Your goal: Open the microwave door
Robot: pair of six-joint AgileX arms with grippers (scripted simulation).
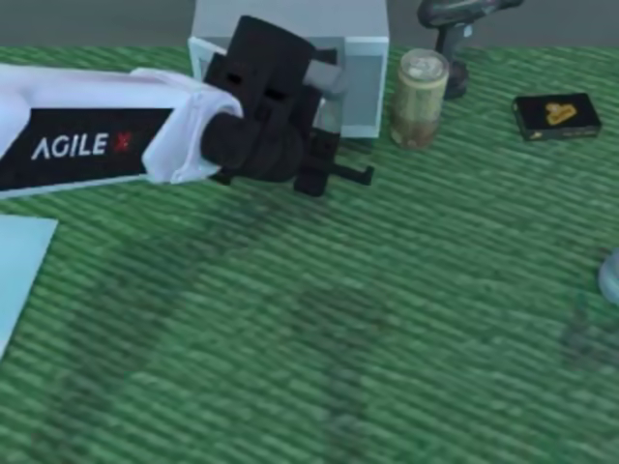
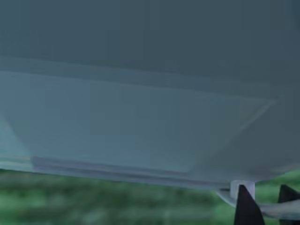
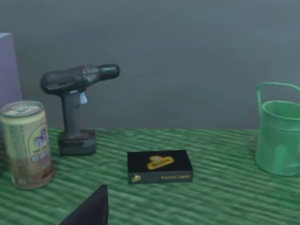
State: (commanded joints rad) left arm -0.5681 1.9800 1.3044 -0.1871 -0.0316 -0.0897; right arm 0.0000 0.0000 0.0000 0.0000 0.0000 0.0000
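The silver-grey microwave [image 1: 290, 19] stands at the back of the table, left of centre. Its windowed microwave door [image 1: 363, 92] faces the front and fills most of the left wrist view [image 2: 140, 122]. My left gripper [image 1: 338, 174] reaches in from the left, right up against the door front. A pale curved handle [image 2: 225, 196] juts from the door's edge, and my left gripper [image 2: 267, 204] is shut on it, with one dark fingertip [image 2: 246, 208] on each side. The door looks flush with the oven. My right gripper [image 3: 93, 211] shows only as a dark edge, parked off to the right.
A tan can [image 1: 419, 97] stands just right of the microwave, with a dark drill [image 1: 455, 29] behind it. A black box [image 1: 556, 116] lies farther right, and a green watering can [image 3: 279, 136] beyond it. A pale blue sheet [image 1: 19, 261] lies at the left edge.
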